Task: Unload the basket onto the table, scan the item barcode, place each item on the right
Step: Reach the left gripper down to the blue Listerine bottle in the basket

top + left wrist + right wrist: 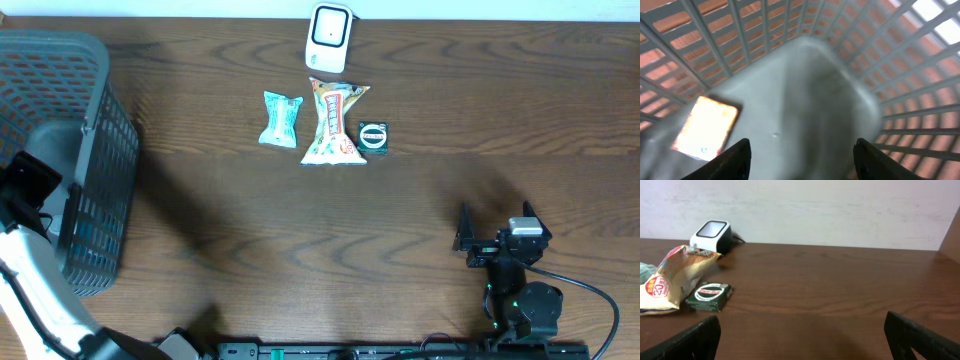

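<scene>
The left gripper hangs inside the grey plastic lattice basket. Its two dark fingers are spread, with nothing between them. Ahead of the finger at the left of the wrist view, and a little to its outer side, a flat pale packet lies on the basket floor. Glare washes it out, so its print cannot be read. The floor ahead of the gap between the fingers is bare grey plastic. The slatted walls rise close around, the nearest just past the other finger.

The right gripper is held well above the dark wooden table, its fingers spread wide and holding nothing. Ahead and to the left of its left finger lies a small dark green box, just beside an orange-and-cream snack bag. A teal wrapped packet lies on the bag's far side, apart from it. Farther ahead, past the bag's top edge, the white barcode scanner stands near the table's far edge. Straight ahead of the right fingers and off to their right, bare wood runs to the table's far edge.
</scene>
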Robot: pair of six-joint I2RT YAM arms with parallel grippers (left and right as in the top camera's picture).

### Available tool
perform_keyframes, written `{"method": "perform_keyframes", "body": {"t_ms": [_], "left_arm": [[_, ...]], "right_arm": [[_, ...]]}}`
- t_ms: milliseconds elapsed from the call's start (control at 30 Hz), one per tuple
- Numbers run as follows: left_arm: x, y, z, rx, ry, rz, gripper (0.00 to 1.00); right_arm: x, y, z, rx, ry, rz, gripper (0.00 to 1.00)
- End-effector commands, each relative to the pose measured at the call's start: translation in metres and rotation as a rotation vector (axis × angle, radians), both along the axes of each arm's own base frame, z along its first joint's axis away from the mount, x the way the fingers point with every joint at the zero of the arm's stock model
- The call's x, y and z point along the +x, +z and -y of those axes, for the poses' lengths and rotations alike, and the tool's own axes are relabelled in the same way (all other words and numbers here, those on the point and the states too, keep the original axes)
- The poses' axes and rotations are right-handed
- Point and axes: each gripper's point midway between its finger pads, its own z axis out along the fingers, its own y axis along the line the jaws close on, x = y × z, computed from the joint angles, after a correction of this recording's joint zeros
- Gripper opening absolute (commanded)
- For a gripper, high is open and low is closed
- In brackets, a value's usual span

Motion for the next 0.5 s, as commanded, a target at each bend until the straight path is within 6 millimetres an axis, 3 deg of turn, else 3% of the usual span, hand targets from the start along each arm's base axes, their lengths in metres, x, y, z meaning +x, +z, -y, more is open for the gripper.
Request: {"method": "perform_keyframes", "body": {"t_ms": [0,200,233,333,467], "left_arm": [[0.001,0.025,0.012,-0.084,0.063,0.126,0.65],[-0.015,0.028,0.025,-0.242,0.222,0.177,0.67],[-0.019,0.024,0.026,-0.262,0.254,0.167,0.76],[-0.038,0.01,0.025,-0.296,0.378,0.105,0.85],[-0.062,0.0,0.016,-0.249,0.49,0.016,0.9]], "right_arm": [[0.0,-0.001,-0.002,-0.005,0.01,0.0,0.99],[0.0,-0.001,-0.002,-0.005,0.01,0.0,0.99],[0.0,-0.001,-0.002,-0.005,0.01,0.0,0.99],[0.0,-0.001,-0.002,-0.005,0.01,0.0,0.99],[0.0,-0.001,-0.002,-0.005,0.01,0.0,0.99]]}}
